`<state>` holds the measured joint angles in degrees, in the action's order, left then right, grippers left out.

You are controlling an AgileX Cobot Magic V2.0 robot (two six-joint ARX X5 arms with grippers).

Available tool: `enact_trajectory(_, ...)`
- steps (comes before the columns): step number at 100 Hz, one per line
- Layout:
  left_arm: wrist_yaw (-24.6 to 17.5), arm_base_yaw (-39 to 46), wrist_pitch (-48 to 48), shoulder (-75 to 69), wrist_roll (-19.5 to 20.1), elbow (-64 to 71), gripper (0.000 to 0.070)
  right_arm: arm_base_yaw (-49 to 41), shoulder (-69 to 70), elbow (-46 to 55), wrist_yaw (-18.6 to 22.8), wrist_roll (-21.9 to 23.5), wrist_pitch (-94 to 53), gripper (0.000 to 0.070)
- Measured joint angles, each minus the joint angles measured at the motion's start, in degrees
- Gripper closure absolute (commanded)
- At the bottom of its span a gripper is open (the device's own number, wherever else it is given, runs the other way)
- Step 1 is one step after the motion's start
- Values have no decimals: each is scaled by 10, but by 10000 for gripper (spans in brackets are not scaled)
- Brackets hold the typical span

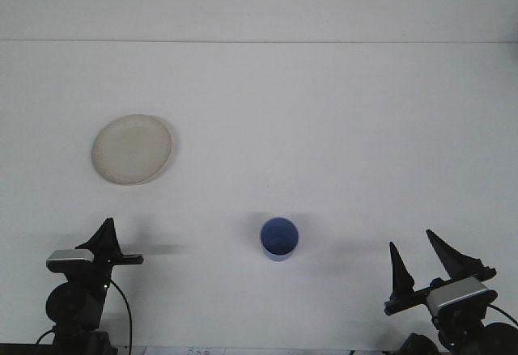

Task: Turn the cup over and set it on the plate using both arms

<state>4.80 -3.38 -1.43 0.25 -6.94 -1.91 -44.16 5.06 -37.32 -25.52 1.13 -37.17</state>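
A blue cup [279,238] stands on the white table near the front middle, and I see into its rim from above. The cream plate [132,149] lies flat at the far left, well apart from the cup. My left gripper [105,234] sits low at the front left, below the plate and left of the cup, and shows only as one dark wedge seen side-on. At the front right my right gripper [419,253] is open, its two black fingers [396,266] spread, with nothing between them. Both grippers are far from the cup.
The white table [324,128] runs back to a white wall. The arms' bases and wrist cameras [457,294] fill the front corners, and a black cable [125,306] hangs by the left arm.
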Motion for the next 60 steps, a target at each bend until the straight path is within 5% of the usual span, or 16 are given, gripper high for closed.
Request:
enact_trajectory(27,0,0,18,34,-80,-96,688,0,0,0,0,0,-10,230)
enact_trajectory(50,-45,0,135,172,-70,-317,672,0,0,0,0,0,-10,230)
enact_trajectory(55,-66,0,167,209,-59,-362,587,0,0,0,0,0,-10,230)
enact_trajectory(60,-83,0,189,243,-49,-402,401,0,0,0,0,0,-10,230)
